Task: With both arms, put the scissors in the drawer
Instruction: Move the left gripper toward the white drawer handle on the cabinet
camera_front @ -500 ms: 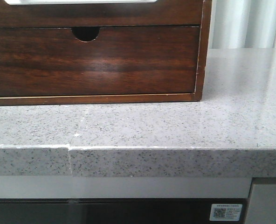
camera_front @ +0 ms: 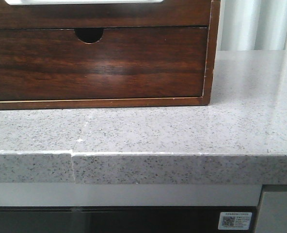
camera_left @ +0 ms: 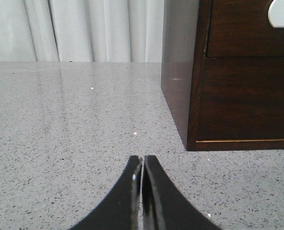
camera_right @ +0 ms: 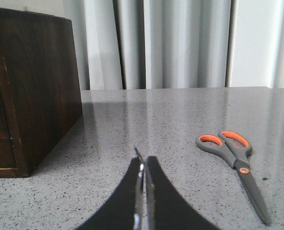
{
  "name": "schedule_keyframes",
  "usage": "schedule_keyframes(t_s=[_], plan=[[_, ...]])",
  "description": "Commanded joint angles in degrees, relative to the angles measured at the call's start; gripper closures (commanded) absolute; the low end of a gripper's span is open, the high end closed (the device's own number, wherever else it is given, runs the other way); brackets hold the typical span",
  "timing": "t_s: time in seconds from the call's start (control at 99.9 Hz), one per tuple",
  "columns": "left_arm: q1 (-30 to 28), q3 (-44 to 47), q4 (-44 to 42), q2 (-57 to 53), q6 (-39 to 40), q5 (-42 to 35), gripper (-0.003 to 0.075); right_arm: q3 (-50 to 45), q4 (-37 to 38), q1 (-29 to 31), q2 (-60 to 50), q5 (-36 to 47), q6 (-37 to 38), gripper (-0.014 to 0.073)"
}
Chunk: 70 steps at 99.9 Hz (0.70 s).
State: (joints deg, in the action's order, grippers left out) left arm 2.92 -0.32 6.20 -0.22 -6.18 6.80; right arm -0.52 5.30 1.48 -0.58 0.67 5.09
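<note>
The scissors (camera_right: pixel 233 158), grey with orange-lined handles, lie flat on the speckled grey counter and show only in the right wrist view, blades pointing toward the camera. My right gripper (camera_right: pixel 143 160) is shut and empty, low over the counter, well apart from the scissors. My left gripper (camera_left: pixel 142 160) is shut and empty, near the cabinet's front corner. The drawer (camera_front: pixel 100 14) is the upper dark-brown front with a white area along its top edge, and it is closed. It also shows in the left wrist view (camera_left: pixel 247 28). Neither gripper shows in the front view.
The wooden cabinet (camera_front: pixel 209 58) stands at the back left of the counter (camera_front: pixel 182 131). Its lower drawer front (camera_front: pixel 109 63) has a half-round finger notch and is closed. The counter's front edge (camera_front: pixel 158 167) has a seam. White curtains (camera_right: pixel 180 43) hang behind.
</note>
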Motion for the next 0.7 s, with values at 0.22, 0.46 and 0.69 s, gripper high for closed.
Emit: schedule_keyframes(t_s=[0.22, 0.46, 0.69], plan=[[-0.27, 2.07, 0.25, -1.74, 0.48, -5.45, 0.0741, -0.94, 0.67, 0.37, -1.16, 5.76, -0.07, 0.0662], [-0.27, -1.1, 4.25, -1.74, 0.71, -8.79, 0.0741, 3.72, -1.51, 0.37, -1.16, 1.53, -0.07, 0.0662], [-0.27, -12.8, 10.55, 1.74, 0.71, -2.37, 0.0741, 17.6, -1.88, 0.37, 1.17, -15.33, -0.07, 0.0662]])
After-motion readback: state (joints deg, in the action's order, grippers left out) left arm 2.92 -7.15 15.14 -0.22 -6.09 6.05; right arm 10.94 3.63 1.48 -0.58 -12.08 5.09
